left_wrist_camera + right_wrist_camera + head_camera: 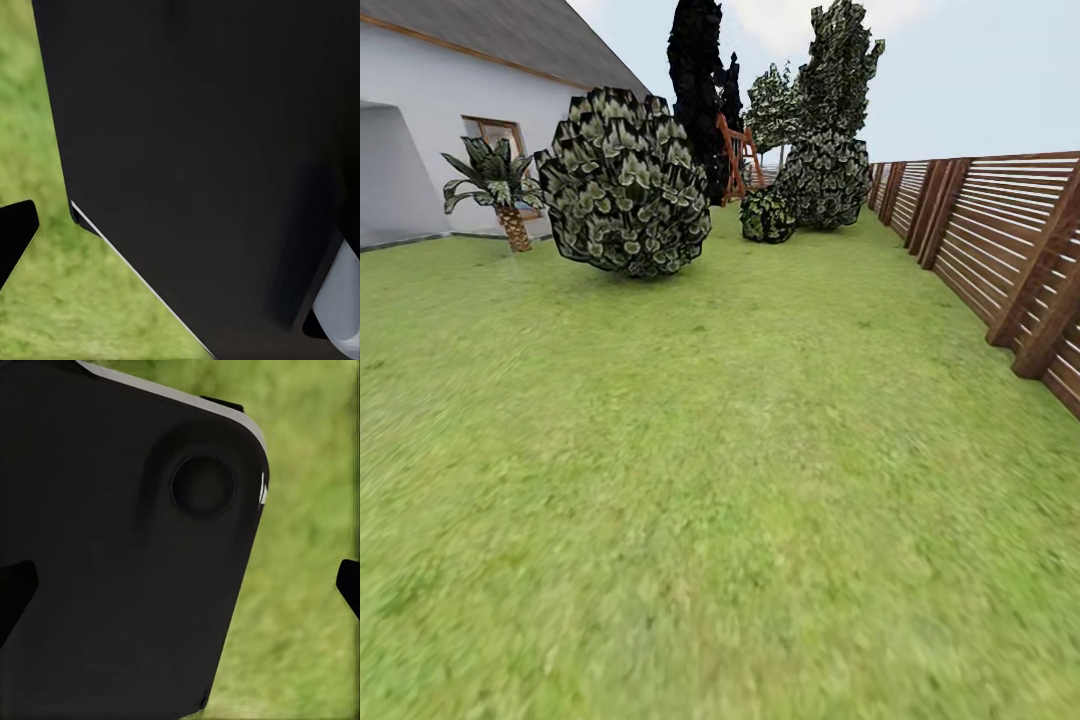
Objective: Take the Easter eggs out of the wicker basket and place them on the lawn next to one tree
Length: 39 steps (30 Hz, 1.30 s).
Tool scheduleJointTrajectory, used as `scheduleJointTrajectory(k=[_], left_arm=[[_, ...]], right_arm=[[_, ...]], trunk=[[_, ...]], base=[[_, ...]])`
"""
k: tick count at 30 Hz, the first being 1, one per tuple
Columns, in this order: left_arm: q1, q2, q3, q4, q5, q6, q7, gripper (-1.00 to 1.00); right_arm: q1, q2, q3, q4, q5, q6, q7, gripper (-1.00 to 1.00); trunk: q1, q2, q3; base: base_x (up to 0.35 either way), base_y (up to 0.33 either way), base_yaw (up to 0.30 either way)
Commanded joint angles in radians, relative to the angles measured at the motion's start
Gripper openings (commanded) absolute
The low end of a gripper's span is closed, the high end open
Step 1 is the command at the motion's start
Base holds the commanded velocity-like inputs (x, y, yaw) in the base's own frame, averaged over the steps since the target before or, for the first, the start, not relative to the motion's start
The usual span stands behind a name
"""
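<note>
Facing big green lawn [720,480], round bush [625,180] ahead, wooden fence [1000,240] along right edge; can't tell either gripper's opening.

The lawn [740,480] is seen as green with yellowish patches. The bush [625,180] is mottled with dark green and pale leaves. The fence [1000,240] is made of brown slats. The house wall [420,130] is painted white, under a grey roof [510,30]. The tall tree [695,80] is almost black. A black robot body [210,150] is seen in the wrist views.
</note>
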Motion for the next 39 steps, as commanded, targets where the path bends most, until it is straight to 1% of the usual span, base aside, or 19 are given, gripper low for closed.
scheduleJointTrajectory(k=[1,39], left_arm=[[0.0,0.0,0.0,0.0,0.001,-0.002,0.0,1.0],[0.0,0.0,0.0,0.0,0.001,-0.002,0.0,1.0]], right_arm=[[0.0,0.0,0.005,0.001,0.003,-0.003,-0.001,1.0],[0.0,0.0,0.005,0.0,0.003,-0.003,-0.001,1.0]], trunk=[[0.001,0.0,-0.001],[0.001,0.0,-0.001]], base=[[0.341,0.0,0.0],[0.341,0.0,0.0]])
